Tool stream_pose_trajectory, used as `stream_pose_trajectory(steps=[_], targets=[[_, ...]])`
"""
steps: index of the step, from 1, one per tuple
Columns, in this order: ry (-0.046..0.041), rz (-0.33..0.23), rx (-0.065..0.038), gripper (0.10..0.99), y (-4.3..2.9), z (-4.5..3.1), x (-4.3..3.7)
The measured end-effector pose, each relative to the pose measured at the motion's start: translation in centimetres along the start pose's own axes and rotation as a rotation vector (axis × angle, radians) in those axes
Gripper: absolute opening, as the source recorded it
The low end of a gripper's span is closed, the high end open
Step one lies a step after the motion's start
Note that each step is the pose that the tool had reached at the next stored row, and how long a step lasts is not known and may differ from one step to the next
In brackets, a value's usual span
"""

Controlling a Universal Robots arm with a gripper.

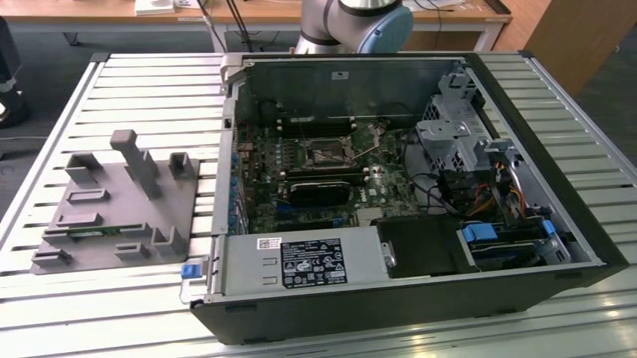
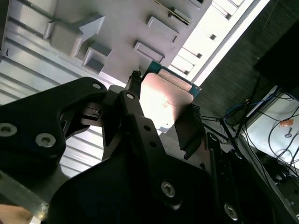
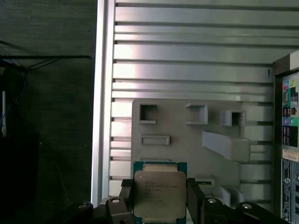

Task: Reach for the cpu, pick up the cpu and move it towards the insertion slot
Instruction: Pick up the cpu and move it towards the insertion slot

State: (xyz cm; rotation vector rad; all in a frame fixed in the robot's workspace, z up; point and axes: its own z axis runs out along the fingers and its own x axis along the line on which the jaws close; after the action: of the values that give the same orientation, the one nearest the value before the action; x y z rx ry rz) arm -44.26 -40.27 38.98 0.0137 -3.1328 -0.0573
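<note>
The cpu (image 3: 160, 195), a small square chip with a silvery-grey metal top and a green rim, is held by the black pincer (image 3: 160, 186), which is clamped on two opposite edges of it. In the second wrist view the chip (image 2: 164, 100) shows as a shiny plate lying flat between the fingers (image 2: 189, 130).

Beyond the chip lies the grey plastic fixture (image 3: 187, 140), with square pockets and raised blocks. The chip appears to be clear of it, though how far above cannot be told. The fixture rests on a slatted metal surface (image 3: 187, 46), with the edge of an open computer case (image 3: 289, 140) just beside it.

In the exterior view the fixture (image 1: 119, 201) sits toward the exterior view's left on the surface (image 1: 149, 89), and the case (image 1: 348, 74) takes up the middle and right. The insertion slot (image 1: 327, 153), a square dark socket with a shiny frame, lies on the green board inside the case, well apart from the fixture.

The step in hand looks like the carry toward the slot. To do it well, the chip should stay level and be gripped only by its edges. It should pass above the fixture's tall post (image 1: 134, 160) and the case's near wall (image 1: 227, 149). The space directly over the socket looks open. A black block (image 1: 318, 190) sits close beside the slot, and cables (image 1: 438, 194) crowd the area toward the exterior view's right.
</note>
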Motion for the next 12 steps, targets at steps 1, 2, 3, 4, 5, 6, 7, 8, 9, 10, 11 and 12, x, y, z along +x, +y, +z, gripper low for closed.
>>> stream_pose_trajectory(steps=[1,2,3,4,5,6,7,8,9,10,11,12], targets=[[0.0001,0.0,0.0,0.541,0.01,-0.24,0.0],[0.0001,0.0,0.001,0.541,0.02,-0.49,0.0],[0.0002,0.0,0.001,0.541,0.03,-0.75,0.01],[0.0002,0.0,0.002,0.541,0.04,-1.13,0.01],[0.0,0.0,0.002,0.541,0.06,-1.53,0.01],[0.0001,0.0,0.002,0.541,0.07,-1.89,0.02],[0.0001,0.0,0.002,0.541,0.08,-2.21,0.02],[0.0001,0.0,0.002,0.541,0.09,-2.5,0.02],[0.0001,0.0,0.002,0.541,0.1,-2.77,0.03],[0.0001,0.0,0.002,0.541,0.11,-3.0,0.03],[0.0001,0.0,0.002,0.541,0.12,-3.19,0.03],[0.0001,0.0,0.002,0.541,0.13,-3.29,0.01]])
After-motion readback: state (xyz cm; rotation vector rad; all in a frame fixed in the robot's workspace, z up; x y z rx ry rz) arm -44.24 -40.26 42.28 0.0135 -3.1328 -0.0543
